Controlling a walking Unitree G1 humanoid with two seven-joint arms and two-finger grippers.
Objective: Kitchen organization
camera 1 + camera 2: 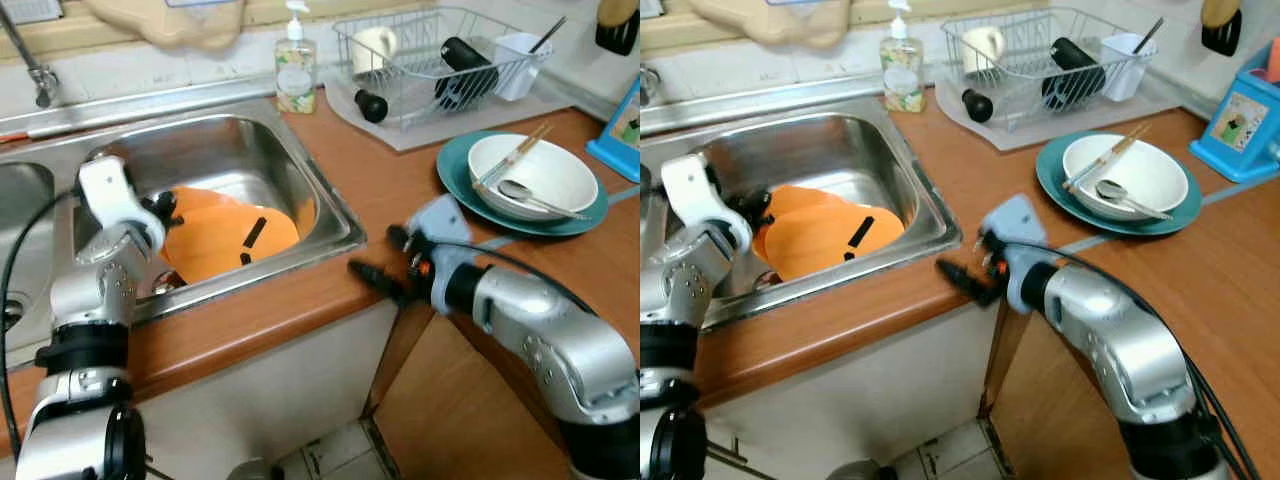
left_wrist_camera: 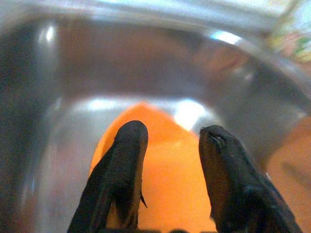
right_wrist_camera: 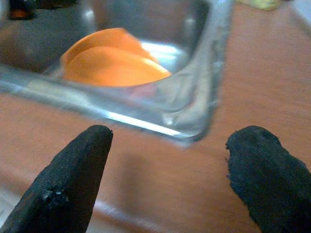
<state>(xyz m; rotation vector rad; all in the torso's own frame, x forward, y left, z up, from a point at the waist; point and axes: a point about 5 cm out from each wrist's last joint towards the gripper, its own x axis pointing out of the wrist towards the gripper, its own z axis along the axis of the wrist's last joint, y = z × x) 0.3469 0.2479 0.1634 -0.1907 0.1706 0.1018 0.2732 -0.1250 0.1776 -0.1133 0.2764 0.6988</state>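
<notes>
Two orange plates lie overlapping in the steel sink. My left arm reaches down into the sink from its left side. In the left wrist view my left gripper is open just above an orange plate, with nothing between its fingers. My right gripper is open and empty. It hovers low over the wooden counter, just right of the sink's front right corner. The right wrist view looks past its fingertips to the sink rim and the plates.
A white bowl holding chopsticks and a spoon sits on a teal plate to the right. Behind it a wire dish rack holds a cup and dark items. A soap bottle stands by the sink, with a blue box far right.
</notes>
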